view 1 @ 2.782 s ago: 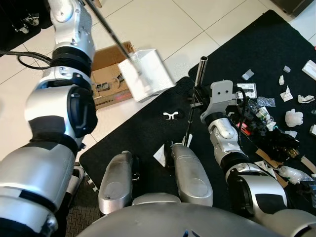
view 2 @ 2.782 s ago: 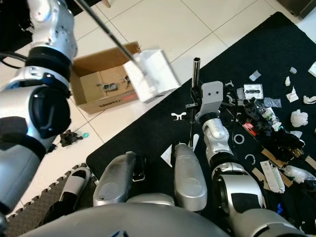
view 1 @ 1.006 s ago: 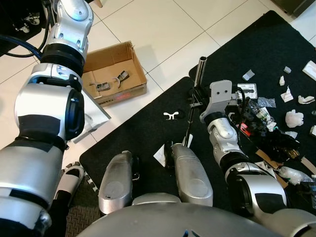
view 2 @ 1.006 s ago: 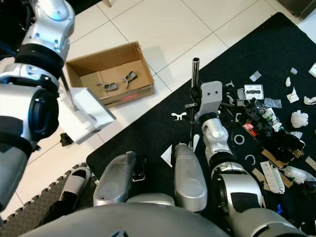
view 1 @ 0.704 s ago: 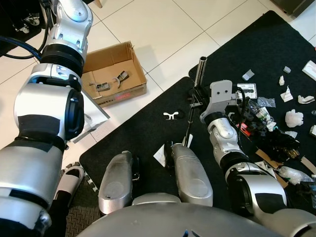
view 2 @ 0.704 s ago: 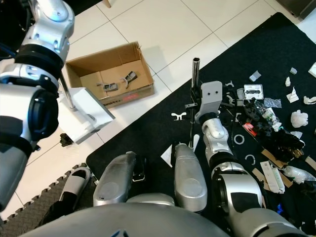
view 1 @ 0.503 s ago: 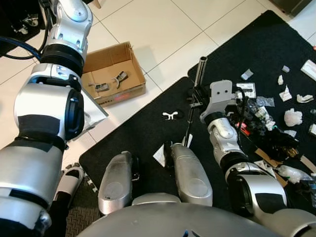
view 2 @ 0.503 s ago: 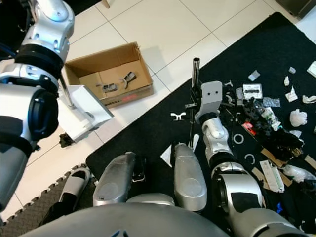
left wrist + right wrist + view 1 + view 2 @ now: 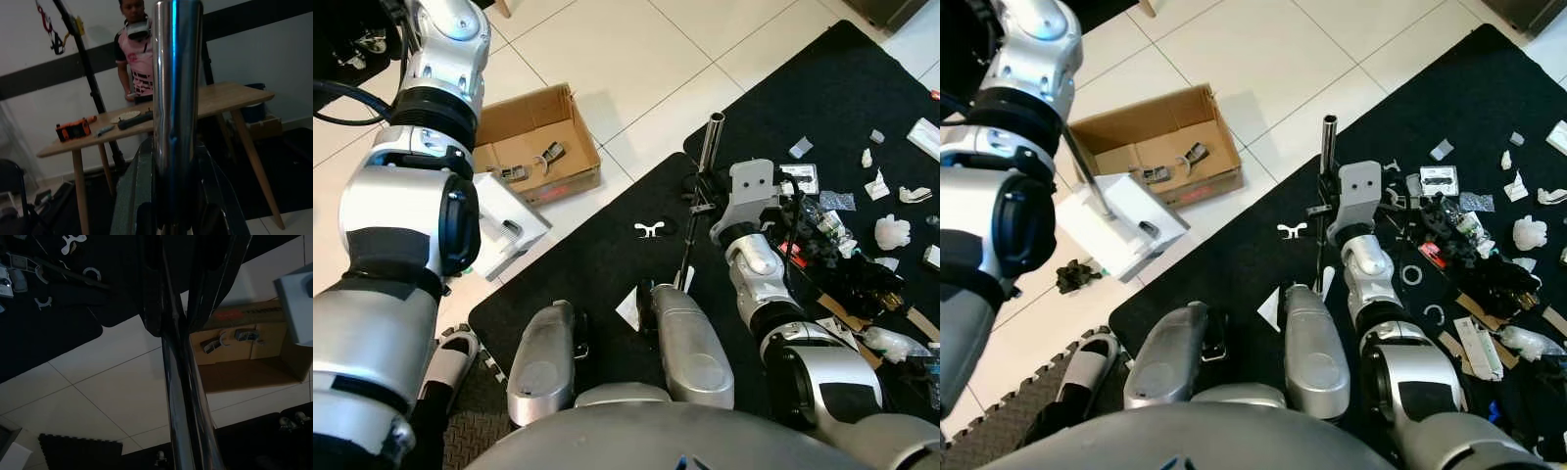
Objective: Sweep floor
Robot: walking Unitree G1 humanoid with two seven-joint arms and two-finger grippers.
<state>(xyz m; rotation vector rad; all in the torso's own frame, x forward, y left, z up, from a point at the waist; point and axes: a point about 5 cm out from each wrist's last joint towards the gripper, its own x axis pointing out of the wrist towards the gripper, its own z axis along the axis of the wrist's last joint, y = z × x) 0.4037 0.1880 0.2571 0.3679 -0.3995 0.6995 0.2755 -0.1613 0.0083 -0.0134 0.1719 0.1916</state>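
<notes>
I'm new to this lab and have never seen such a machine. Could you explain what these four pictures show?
It is a humanoid robot with two silver arms. The two wide pictures come from cameras in its head, looking down past its own knees. The two dark ones come from a camera on each wrist.

The left pincer is closed around a shiny metal pole; in the head view that pole leads down to a white dustpan over the tiled floor. The right pincer grips another pole, upright over a black mat.

On the tiles sits an open cardboard box. Small white and mixed scraps litter the mat. The left wrist picture also shows a person by a wooden table.
</notes>
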